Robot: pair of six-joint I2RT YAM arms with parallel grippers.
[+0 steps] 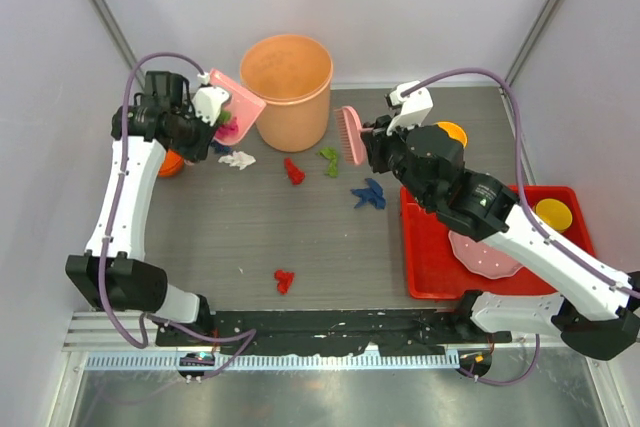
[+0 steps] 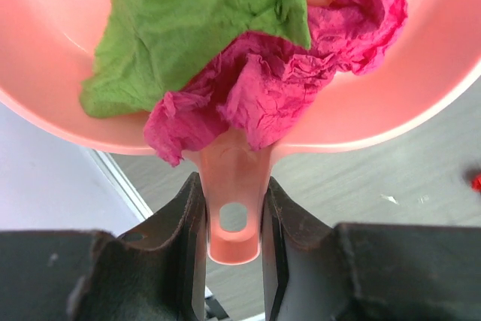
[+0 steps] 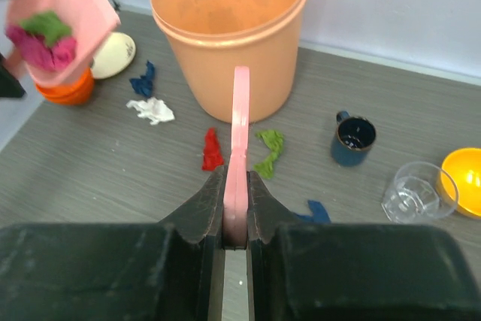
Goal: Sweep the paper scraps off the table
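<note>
Across the whole overhead view, dark grey wood-grain counter (image 1: 200,237), its near edge partly covered by the arm bases. At the back, tall orange plastic bucket (image 1: 288,92), standing upright, its bottom hard to make out. On the right, red plastic tray (image 1: 425,267), largely hidden under the right arm.

Beside the bucket's rim and off the counter, tilted pink plastic dustpan (image 1: 238,105). Clamped at its handle by the left fingers (image 2: 195,216), one on each side. Cut off by the frame in the left wrist view.

Right of the bucket, pink bristled brush (image 1: 350,135), pinched at the handle by the right fingers (image 3: 216,204). Seen edge-on from the right wrist, so no bristles to tell there.

Smallest, the paper scraps (image 1: 293,171). Loose on the counter in front of the bucket: white, red, green and blue bits, plus a dark blue one half behind the left arm. Well apart, toward the near edge, another red one. Inside the dustpan, one magenta and one green.
</note>
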